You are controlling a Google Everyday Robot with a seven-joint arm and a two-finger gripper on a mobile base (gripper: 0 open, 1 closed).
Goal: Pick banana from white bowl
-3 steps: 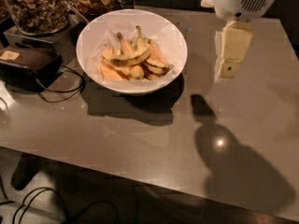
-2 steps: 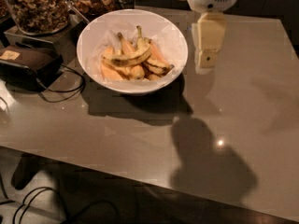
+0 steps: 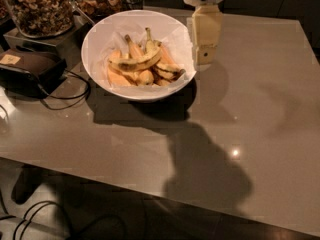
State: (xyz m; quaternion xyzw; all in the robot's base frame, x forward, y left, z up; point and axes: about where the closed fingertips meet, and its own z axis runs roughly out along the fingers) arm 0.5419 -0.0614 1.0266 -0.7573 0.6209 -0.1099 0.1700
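The white bowl (image 3: pixel 100 39) stands on the grey table at the upper left. It holds several yellow bananas with dark spots; the top banana (image 3: pixel 137 63) lies across the pile. My gripper (image 3: pixel 205 56) hangs from the white arm at the top of the view, just right of the bowl's right rim and above the table. It is pale cream and seen side-on, and nothing shows in it.
Glass jars of nuts (image 3: pixel 37 6) stand behind the bowl at the top left. A dark box (image 3: pixel 27 66) with black cables lies left of the bowl. The table (image 3: pixel 260 104) stretches to the right; its front edge runs along the bottom.
The gripper has moved left across the table, from well right of the bowl to right beside its right rim. The bowl and bananas have not moved.
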